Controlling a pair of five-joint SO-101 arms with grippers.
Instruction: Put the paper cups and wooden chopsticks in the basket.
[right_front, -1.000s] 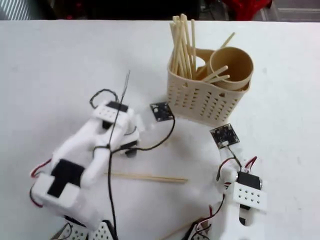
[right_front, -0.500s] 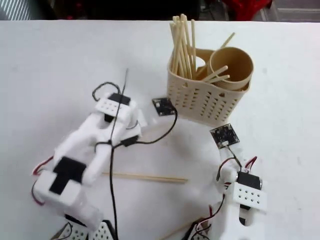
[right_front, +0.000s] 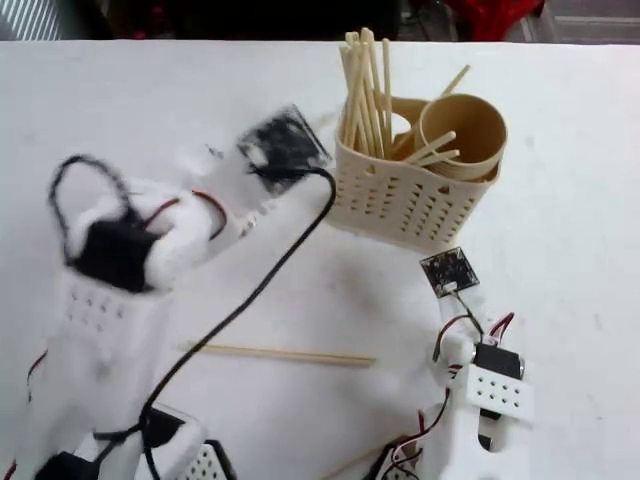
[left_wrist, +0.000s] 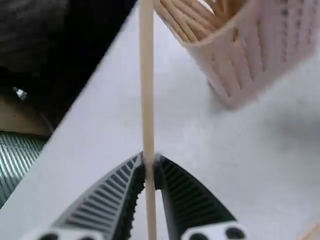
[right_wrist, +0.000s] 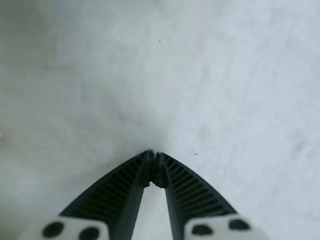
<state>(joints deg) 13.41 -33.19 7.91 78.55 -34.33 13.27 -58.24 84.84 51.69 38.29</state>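
We note one wooden chopstick pinched between the jaws of the left gripper, just beside the basket. Inside the basket stand a bundle of chopsticks and paper cups. A loose chopstick lies flat on the table near the basket. Apart from the basket, the right gripper has its jaws pressed together, empty

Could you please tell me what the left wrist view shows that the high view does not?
Left wrist view: the left hand shut on a thin wooden chopstick.
High view: brown paper cups inside the cream perforated plastic basket, and the white right arm over the white table.
Both: that basket and its bundle of wooden chopsticks.
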